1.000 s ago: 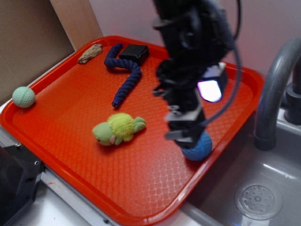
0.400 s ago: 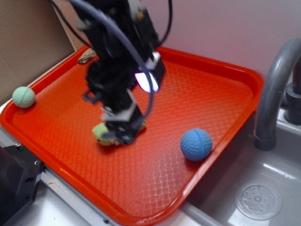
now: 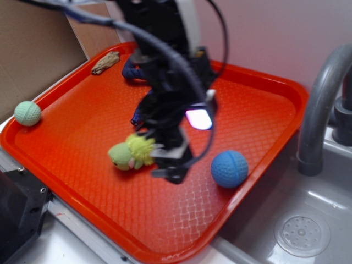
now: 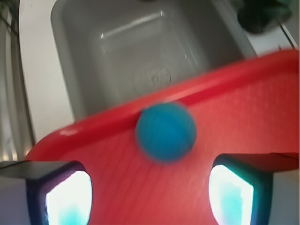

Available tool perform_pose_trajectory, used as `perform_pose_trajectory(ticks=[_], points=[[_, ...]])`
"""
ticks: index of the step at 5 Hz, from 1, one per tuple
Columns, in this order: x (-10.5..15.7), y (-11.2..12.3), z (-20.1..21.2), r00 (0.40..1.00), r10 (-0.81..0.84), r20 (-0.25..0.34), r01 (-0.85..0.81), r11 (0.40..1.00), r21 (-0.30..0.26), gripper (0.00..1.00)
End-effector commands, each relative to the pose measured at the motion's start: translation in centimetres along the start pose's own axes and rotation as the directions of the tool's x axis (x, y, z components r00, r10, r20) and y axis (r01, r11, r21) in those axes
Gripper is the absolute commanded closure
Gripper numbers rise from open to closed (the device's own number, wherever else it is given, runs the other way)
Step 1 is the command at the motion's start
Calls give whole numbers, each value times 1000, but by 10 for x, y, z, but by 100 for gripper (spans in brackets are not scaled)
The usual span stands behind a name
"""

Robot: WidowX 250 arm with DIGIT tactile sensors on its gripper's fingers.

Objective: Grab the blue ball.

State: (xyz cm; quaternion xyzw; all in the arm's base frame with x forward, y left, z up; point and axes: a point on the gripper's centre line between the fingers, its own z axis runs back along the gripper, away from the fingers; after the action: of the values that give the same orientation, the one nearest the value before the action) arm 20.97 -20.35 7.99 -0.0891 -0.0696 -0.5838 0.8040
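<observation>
The blue ball (image 3: 229, 169) rests on the red tray (image 3: 258, 110) near its right rim, beside the sink. In the wrist view the blue ball (image 4: 165, 131) lies ahead of the jaws, centred between them but beyond the fingertips (image 4: 68, 197). My gripper (image 3: 173, 165) hovers over the tray's middle, left of the ball and apart from it. It stands open with nothing between its fingers, as the gripper (image 4: 150, 194) shows in the wrist view.
A yellow-green plush turtle (image 3: 132, 154) lies just left of the gripper. A pale green ball (image 3: 27, 113) sits at the tray's left rim. A navy rope (image 3: 135, 71) and a brown scrap (image 3: 105, 62) lie at the back. A grey faucet (image 3: 322, 110) and sink (image 3: 302, 231) are on the right.
The arm swung from over the blue ball to the left of the tray, then back right toward the ball. The ball has stayed in place.
</observation>
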Motion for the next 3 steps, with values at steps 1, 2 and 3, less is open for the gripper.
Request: perform_pose_trajectory(ticks=[1, 2, 3], points=[[5, -13, -15, 1000, -22, 6, 22, 1000, 18, 0], [-8, -16, -24, 999, -40, 5, 40, 999, 36, 0], [-8, -20, -33, 993, -98, 67, 97, 995, 18, 0]])
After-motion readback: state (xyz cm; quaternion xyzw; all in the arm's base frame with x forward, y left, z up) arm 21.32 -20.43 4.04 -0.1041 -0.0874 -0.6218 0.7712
